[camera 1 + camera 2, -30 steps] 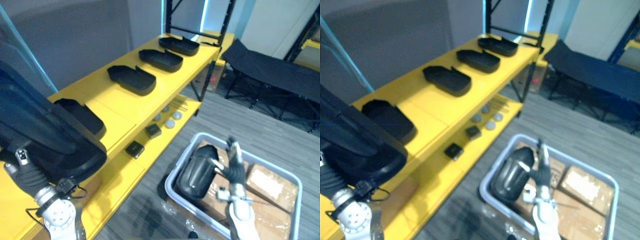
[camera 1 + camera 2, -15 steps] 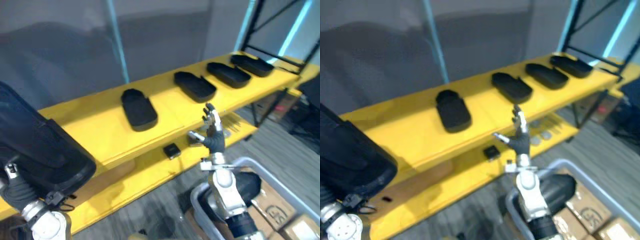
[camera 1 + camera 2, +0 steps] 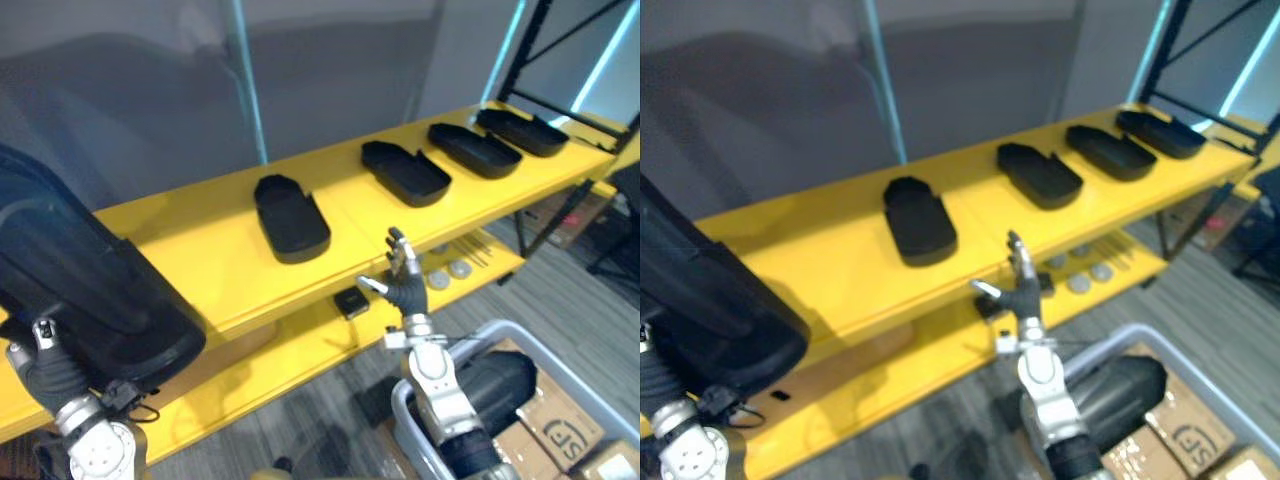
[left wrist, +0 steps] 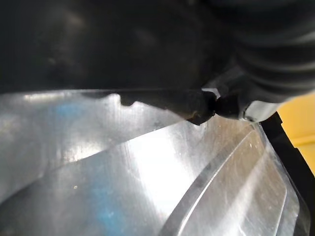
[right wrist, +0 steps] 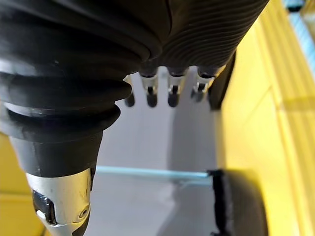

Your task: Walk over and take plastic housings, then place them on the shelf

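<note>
Item: a large black plastic housing [image 3: 90, 290], smooth, matt and round-edged, sits at near left, borne on the left hand [image 3: 50, 375]. How that hand holds it cannot be told. Its long axis runs roughly across the yellow shelf [image 3: 200, 240]. The bare shelf top lies just beyond it, left of four placed housings [image 3: 291, 216], each set crosswise. Judgement: the left arm is nearer that gap. The right hand [image 3: 403, 288] stands upright before the shelf edge, fingers apart, empty. Another housing [image 3: 495, 378] lies in the grey bin [image 3: 402, 420], near right.
</note>
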Tool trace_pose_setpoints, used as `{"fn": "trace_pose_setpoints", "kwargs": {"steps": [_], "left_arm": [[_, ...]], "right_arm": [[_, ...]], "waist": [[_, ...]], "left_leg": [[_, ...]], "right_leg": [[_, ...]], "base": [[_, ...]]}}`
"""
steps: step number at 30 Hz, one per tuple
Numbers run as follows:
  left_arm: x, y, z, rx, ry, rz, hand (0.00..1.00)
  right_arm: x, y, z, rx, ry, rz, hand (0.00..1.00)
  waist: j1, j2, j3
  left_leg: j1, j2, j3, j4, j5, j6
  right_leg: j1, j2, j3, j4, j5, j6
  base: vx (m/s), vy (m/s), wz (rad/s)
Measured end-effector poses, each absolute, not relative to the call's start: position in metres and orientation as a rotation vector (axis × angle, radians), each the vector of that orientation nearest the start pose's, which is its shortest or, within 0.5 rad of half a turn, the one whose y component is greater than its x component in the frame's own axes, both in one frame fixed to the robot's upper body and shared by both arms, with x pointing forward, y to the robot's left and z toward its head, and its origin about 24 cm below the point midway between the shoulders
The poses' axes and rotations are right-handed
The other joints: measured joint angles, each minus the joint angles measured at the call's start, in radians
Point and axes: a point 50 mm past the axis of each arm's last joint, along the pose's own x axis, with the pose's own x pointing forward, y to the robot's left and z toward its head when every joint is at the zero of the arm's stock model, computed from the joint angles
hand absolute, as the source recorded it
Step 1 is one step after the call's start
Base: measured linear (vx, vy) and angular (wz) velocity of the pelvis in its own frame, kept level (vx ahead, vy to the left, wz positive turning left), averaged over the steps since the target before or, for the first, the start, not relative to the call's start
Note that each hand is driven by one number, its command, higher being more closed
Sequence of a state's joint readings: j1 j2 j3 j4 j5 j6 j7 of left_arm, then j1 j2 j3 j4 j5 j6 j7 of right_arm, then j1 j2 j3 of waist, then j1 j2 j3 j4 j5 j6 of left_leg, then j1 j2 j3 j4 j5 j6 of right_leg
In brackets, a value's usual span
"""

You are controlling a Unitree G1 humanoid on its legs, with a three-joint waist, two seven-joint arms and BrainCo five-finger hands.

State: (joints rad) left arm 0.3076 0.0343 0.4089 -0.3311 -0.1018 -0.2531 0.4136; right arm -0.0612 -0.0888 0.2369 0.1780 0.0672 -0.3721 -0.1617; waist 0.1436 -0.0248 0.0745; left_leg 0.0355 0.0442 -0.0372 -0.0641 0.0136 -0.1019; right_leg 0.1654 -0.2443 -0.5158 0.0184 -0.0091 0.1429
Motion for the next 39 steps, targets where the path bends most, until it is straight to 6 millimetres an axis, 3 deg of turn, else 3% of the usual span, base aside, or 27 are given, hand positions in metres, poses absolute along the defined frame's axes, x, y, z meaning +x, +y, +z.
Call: {"fn": "trace_pose_setpoints", "kwargs": {"steps": [6,8,9,10,11,12,13,14,15,16,17,20,28,33,34,36,38,39], "left_arm": [[0.155,0.277,0.088,0.112,-0.328,0.835,1.00],[0.158,0.279,0.089,0.145,-0.324,0.802,1.00],[0.162,0.282,0.090,0.174,-0.322,0.778,1.00],[0.165,0.281,0.091,0.178,-0.325,0.765,1.00],[0.174,0.279,0.092,0.172,-0.332,0.741,1.00],[0.182,0.278,0.092,0.160,-0.338,0.737,1.00],[0.185,0.277,0.092,0.153,-0.339,0.733,1.00],[0.191,0.277,0.094,0.143,-0.347,0.731,1.00],[0.192,0.276,0.095,0.141,-0.350,0.731,1.00],[0.192,0.276,0.093,0.138,-0.339,0.732,1.00],[0.191,0.275,0.092,0.136,-0.329,0.734,1.00],[0.189,0.274,0.093,0.140,-0.333,0.737,1.00],[0.188,0.256,0.092,0.133,-0.337,0.692,1.00],[0.179,0.255,0.083,0.137,-0.286,0.719,1.00],[0.178,0.254,0.081,0.129,-0.279,0.726,1.00],[0.170,0.253,0.078,0.122,-0.257,0.736,1.00],[0.168,0.254,0.076,0.122,-0.245,0.738,1.00],[0.167,0.253,0.075,0.119,-0.243,0.737,1.00]], "right_arm": [[0.249,-0.120,0.039,0.014,-0.203,0.063,0.00],[0.247,-0.123,0.036,0.013,-0.191,0.039,0.00],[0.247,-0.124,0.035,0.014,-0.188,0.031,0.00],[0.246,-0.125,0.035,0.017,-0.188,0.023,0.00],[0.245,-0.128,0.034,0.025,-0.181,0.004,0.00],[0.243,-0.131,0.032,0.025,-0.176,-0.008,0.00],[0.242,-0.133,0.033,0.024,-0.178,-0.014,0.00],[0.242,-0.137,0.034,0.023,-0.188,-0.020,0.00],[0.244,-0.140,0.036,0.017,-0.200,-0.024,0.00],[0.244,-0.142,0.036,0.013,-0.202,-0.031,0.00],[0.244,-0.147,0.038,0.010,-0.213,-0.050,0.00],[0.246,-0.154,0.040,-0.002,-0.226,-0.070,0.00],[0.246,-0.175,0.050,0.003,-0.276,-0.129,0.00],[0.244,-0.170,0.051,0.019,-0.291,-0.073,0.00],[0.243,-0.170,0.050,0.017,-0.286,-0.072,0.00],[0.242,-0.171,0.048,0.010,-0.279,-0.075,0.00],[0.242,-0.173,0.048,-0.002,-0.280,-0.074,0.00],[0.242,-0.176,0.049,-0.004,-0.283,-0.082,0.00]], "waist": [[-0.007,-0.008,0.010],[-0.008,-0.013,0.013],[-0.019,-0.019,0.019],[-0.027,-0.013,0.028],[-0.040,-0.007,0.037],[-0.053,-0.005,0.040],[-0.054,-0.010,0.040],[-0.061,-0.037,0.052],[-0.062,-0.060,0.067],[-0.056,-0.064,0.064],[-0.050,-0.046,0.075],[-0.045,-0.031,0.085],[-0.059,-0.015,0.086],[-0.052,0.031,0.083],[-0.052,0.040,0.084],[-0.057,0.065,0.069],[-0.064,0.066,0.063],[-0.075,0.044,0.040]], "left_leg": [[-0.001,-0.014,-0.030,-0.020,-0.001,0.016],[0.000,-0.011,-0.041,-0.014,0.002,0.024],[0.000,-0.009,-0.070,0.000,0.002,0.034],[-0.002,-0.004,-0.092,0.006,0.002,0.036],[-0.003,0.020,-0.127,0.007,0.003,0.039],[-0.010,0.036,-0.153,0.011,0.004,0.038],[-0.018,0.036,-0.165,0.021,0.003,0.038],[-0.037,0.010,-0.177,0.042,0.002,0.038],[-0.041,-0.021,-0.178,0.046,-0.004,0.031],[-0.047,-0.022,-0.174,0.050,-0.005,0.030],[-0.062,-0.019,-0.170,0.061,-0.015,0.031],[-0.082,-0.020,-0.145,0.065,-0.029,0.030],[-0.053,0.000,-0.142,0.072,-0.016,0.003],[-0.057,0.000,-0.170,0.069,-0.004,-0.007],[-0.056,0.004,-0.161,0.070,-0.016,0.002],[-0.074,0.055,-0.009,0.080,-0.028,0.023],[-0.080,0.072,0.083,0.091,-0.080,0.104],[-0.111,0.068,0.140,0.124,-0.105,0.145]], "right_leg": [[-0.057,-0.048,0.000,0.156,-0.029,-0.005],[-0.113,-0.065,0.058,0.277,-0.029,-0.035],[-0.154,-0.063,0.138,0.364,-0.006,-0.070],[-0.176,-0.056,0.176,0.406,0.005,-0.089],[-0.201,-0.025,0.247,0.450,-0.054,-0.100],[-0.199,0.040,0.303,0.414,-0.131,-0.094],[-0.199,0.058,0.319,0.387,-0.140,-0.096],[-0.199,0.078,0.331,0.312,-0.120,-0.097],[-0.195,0.060,0.305,0.283,-0.083,-0.096],[-0.191,0.062,0.317,0.262,-0.083,-0.084],[-0.172,0.071,0.323,0.208,-0.077,-0.075],[-0.133,0.082,0.323,0.092,-0.071,-0.055],[-0.086,0.107,0.323,0.076,-0.073,-0.057],[-0.067,0.112,0.310,0.076,-0.094,-0.065],[-0.061,0.113,0.300,0.076,-0.094,-0.064],[-0.063,0.117,0.269,0.090,-0.092,-0.060],[-0.065,0.104,0.244,0.103,-0.094,-0.063],[-0.093,0.066,0.221,0.112,-0.103,-0.060]], "base": [[0.03,0.042,0.17],[0.03,0.188,0.27],[0.03,0.244,0.40],[0.02,0.179,0.63],[0.02,0.056,0.78],[0.03,0.000,0.75],[0.03,-0.005,0.73],[0.02,-0.056,0.54],[0.01,-0.073,0.37],[-0.01,-0.080,0.08],[-0.04,-0.056,-0.10],[-0.01,-0.079,-0.16],[0.00,-0.039,0.04],[-0.06,-0.006,0.18],[-0.06,-0.031,0.26],[-0.04,-0.057,0.34],[-0.02,-0.054,0.41],[0.01,-0.041,0.44]]}}
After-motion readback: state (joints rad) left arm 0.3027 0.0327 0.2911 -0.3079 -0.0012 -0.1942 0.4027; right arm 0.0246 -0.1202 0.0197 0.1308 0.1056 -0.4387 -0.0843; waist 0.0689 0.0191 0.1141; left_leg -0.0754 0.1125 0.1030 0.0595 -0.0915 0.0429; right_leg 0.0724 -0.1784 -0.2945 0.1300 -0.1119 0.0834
